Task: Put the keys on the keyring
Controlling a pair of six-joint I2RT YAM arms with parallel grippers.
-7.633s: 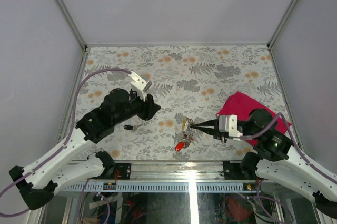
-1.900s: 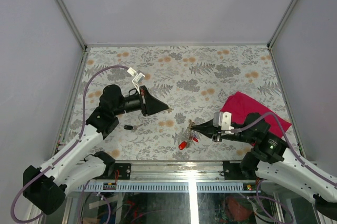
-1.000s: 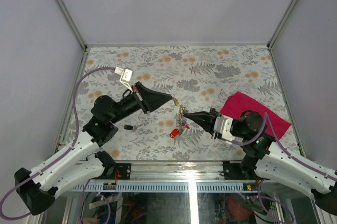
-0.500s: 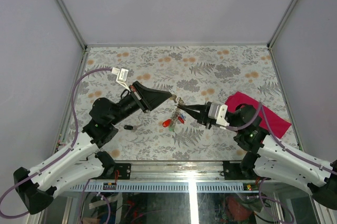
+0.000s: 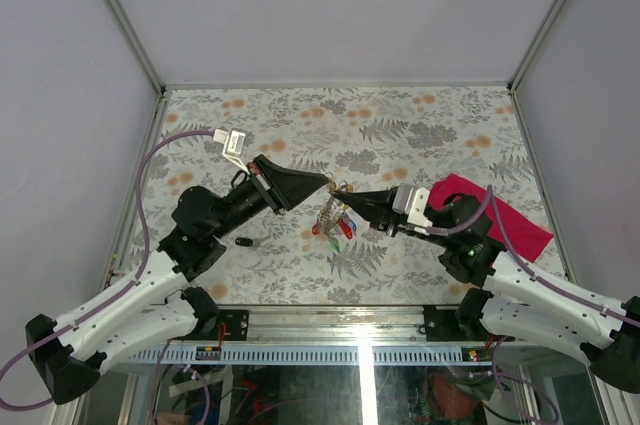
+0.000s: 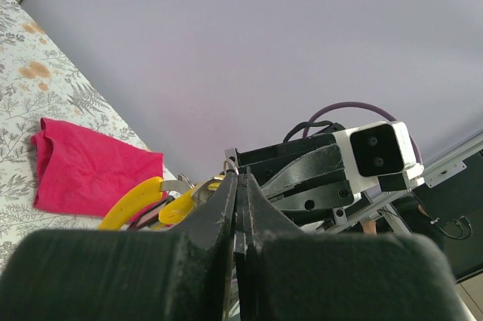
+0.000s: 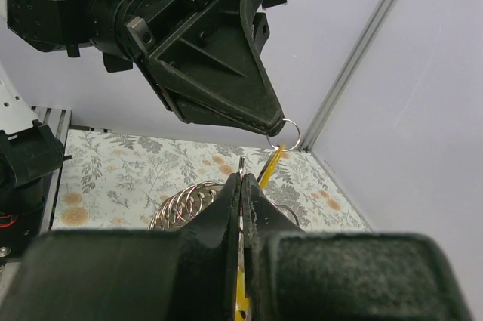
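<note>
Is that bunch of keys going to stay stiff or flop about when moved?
Probably floppy: the keys dangle loosely under the right gripper, so they may swing. The keyring pinched by the left gripper looks thin, likely light and easy to lose.

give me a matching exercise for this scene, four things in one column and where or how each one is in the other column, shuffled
Things:
1. left gripper
2. bunch of keys
3. cloth
4. black key

Places or states:
A. lies alone on the table beside the left arm
B. shut, pinching the keyring at its tip
C. magenta, on the table, partly hidden by the right arm
D. hangs at the tip of the right gripper

Pairs: 1-B, 2-D, 3-C, 4-A
</note>
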